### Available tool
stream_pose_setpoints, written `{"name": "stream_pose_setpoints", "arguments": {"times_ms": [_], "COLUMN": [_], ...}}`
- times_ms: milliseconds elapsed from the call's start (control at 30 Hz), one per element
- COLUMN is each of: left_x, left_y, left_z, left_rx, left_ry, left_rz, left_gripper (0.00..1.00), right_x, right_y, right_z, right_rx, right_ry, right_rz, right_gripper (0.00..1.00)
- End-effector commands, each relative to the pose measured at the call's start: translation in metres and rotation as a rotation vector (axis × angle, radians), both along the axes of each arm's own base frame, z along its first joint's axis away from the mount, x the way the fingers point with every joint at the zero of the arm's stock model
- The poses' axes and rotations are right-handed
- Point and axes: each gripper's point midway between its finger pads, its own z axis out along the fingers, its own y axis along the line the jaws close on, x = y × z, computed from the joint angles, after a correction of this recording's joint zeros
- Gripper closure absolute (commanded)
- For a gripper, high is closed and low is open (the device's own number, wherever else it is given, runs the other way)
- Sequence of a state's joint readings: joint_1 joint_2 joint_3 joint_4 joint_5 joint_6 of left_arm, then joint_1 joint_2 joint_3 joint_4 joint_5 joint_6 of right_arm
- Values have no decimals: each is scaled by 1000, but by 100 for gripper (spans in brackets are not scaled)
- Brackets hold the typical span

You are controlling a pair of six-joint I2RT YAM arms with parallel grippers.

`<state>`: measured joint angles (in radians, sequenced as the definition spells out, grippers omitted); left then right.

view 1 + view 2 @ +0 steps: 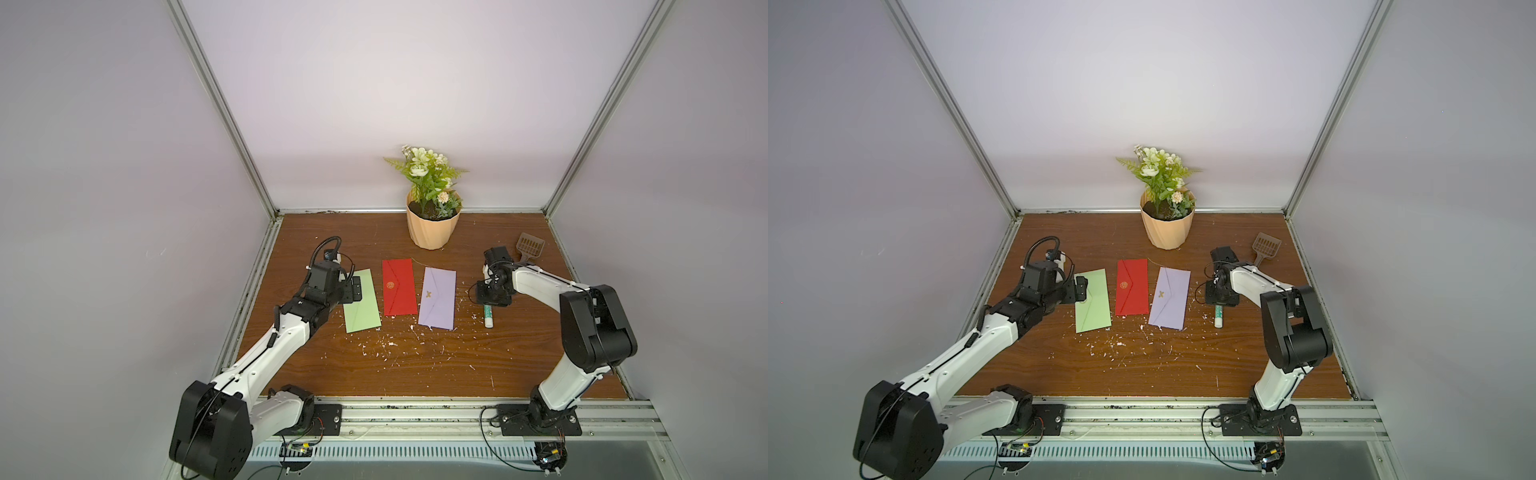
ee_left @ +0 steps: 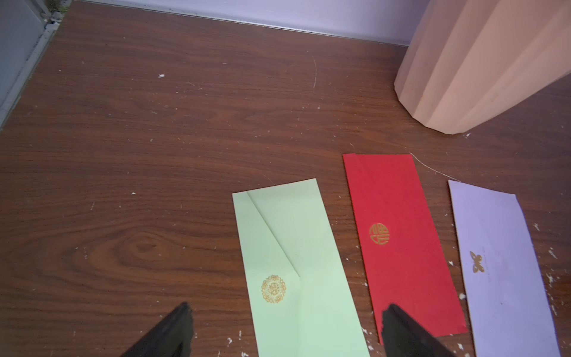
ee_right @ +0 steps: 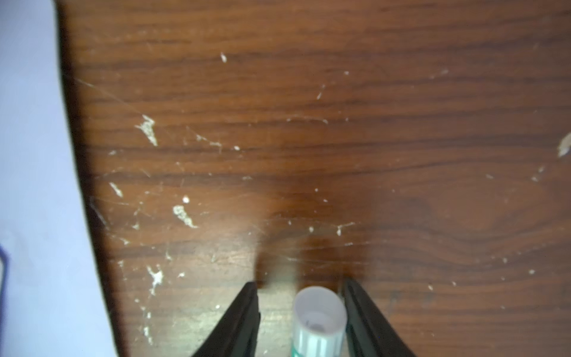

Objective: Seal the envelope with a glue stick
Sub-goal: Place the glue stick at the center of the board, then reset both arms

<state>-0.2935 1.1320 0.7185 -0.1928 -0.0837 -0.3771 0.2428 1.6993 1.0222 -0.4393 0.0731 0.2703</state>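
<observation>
**Glue stick (image 1: pixel 488 318) lies loose on the table (image 1: pixel 415 370)**

The brown wood-grain table, dotted with white flecks (image 1: pixel 386 345), stands inside pale lilac walls (image 1: pixel 395 104). On it lie a green envelope (image 1: pixel 362 305), a red envelope (image 1: pixel 399 289) and a lilac envelope (image 1: pixel 437 299). The glue stick lies at 3 o'clock from the lilac envelope, between the parted fingers (image 3: pixel 244 318) of the right gripper (image 3: pixel 299 286), touching only 1. The left gripper (image 2: pixel 288 306) is spread wide at the green envelope. A peach flower pot (image 1: pixel 432 232) stands at 12 o'clock.

Flower pot (image 1: pixel 432 232) and scoop (image 1: pixel 530 245) on table (image 1: pixel 415 374)
</observation>
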Motion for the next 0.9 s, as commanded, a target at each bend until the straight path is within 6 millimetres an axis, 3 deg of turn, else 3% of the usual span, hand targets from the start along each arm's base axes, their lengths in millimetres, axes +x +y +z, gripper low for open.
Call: {"name": "stream_pose_setpoints", "arguments": {"times_ms": [0,67,200,333,633,867], "left_x": [10,16,27,28,14,18], "left_y": [21,36,72,107,151,144], "left_z": [9,14,23,17,28,16], "left_rx": [7,6,12,65,233,371], "left_ry": [-14,-39,-118,-157,-406,-508], "left_rz": [66,121,254,389,572,458], "left_gripper": [4,4,4,4,4,4], "right_x": [14,25,36,31,-11,-30], "right_y": [-2,-10,-34,-61,-128,-148], "right_z": [42,68,123,150,150,123], "right_rx": [0,-21,-84,-149,-317,-404], "right_ry": [-150,-277,-561,-769,-1006,-1015], "right_rz": [12,-10,-90,-183,-476,-550], "right_gripper": [45,40,18,1,1,1]}}
